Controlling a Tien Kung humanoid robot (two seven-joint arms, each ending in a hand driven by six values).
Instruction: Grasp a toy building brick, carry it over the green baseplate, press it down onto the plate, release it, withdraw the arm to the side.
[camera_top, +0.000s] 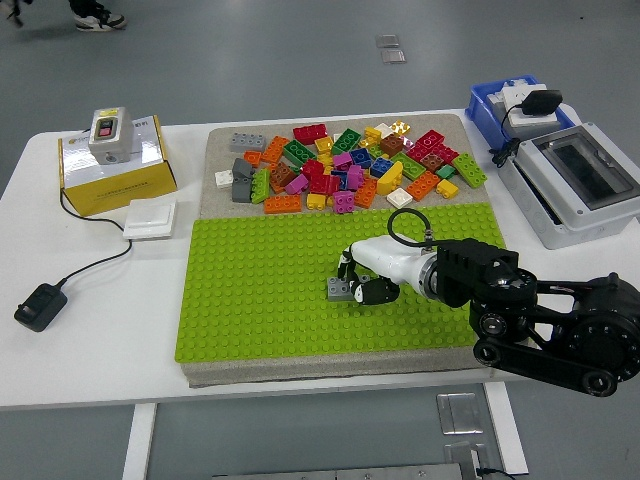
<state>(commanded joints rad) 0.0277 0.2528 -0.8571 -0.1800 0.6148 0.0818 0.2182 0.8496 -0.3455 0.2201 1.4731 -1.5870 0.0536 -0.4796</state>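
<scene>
The green baseplate (270, 290) lies on a beige mat in the middle of the table. My right hand (358, 283) reaches in from the right and rests low over the plate's middle right. Its fingers are curled around a small grey brick (339, 290) that sits on the plate's studs. A pile of loose bricks (345, 167) in many colours lies on the mat behind the plate. My left arm is not in view.
A yellow box (115, 170) with a switch on top and a white pad (150, 218) stand at the left, with a black cable and adapter (40, 306). A grey enclosure (580, 182) and a blue bin (510, 105) stand at the right.
</scene>
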